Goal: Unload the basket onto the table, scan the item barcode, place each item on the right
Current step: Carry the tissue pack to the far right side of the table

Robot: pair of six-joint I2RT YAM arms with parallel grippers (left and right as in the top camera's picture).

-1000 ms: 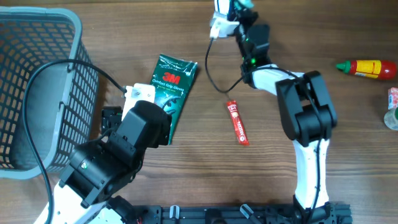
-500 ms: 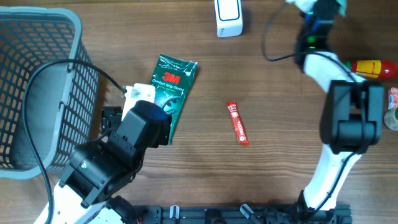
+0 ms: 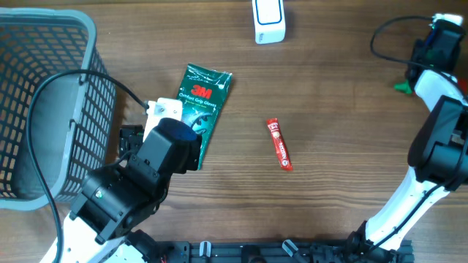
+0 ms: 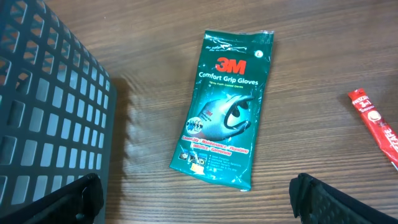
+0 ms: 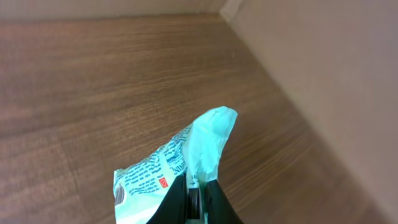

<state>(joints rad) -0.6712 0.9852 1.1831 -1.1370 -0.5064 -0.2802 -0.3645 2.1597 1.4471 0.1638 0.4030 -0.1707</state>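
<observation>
Nearest the base, at about 8 o'clock on the worktop (image 3: 344, 88), the left tool (image 4: 196, 190) is shown properly only by its own wrist camera. Its two black fingers (image 4: 68, 199) are spread wide apart at the frame's lower corners, and nothing is held or touched between them. From overhead it is largely covered by the bulk of the left arm (image 3: 124, 197).

Just beyond it the green 3M glove pack (image 4: 227, 102) lies flat, with the grey mesh basket (image 3: 44, 17) at 9 o'clock beside it. A red sachet (image 3: 278, 145) lies near the centre, well apart from the pack (one end of it is also caught at the right edge of the left wrist view). At 12 o'clock, by the far edge, a white scanner (image 3: 268, 20) is shown by the overhead view alone.

At 2 o'clock the right tool (image 3: 443, 29) is seen at the far right corner, but what it carries cannot be made out from above. The right wrist view settles it. There the fingers (image 5: 219, 205) are pressed together on the edge of a pale green-and-white printed packet (image 5: 174, 168), which is held above the wood.
</observation>
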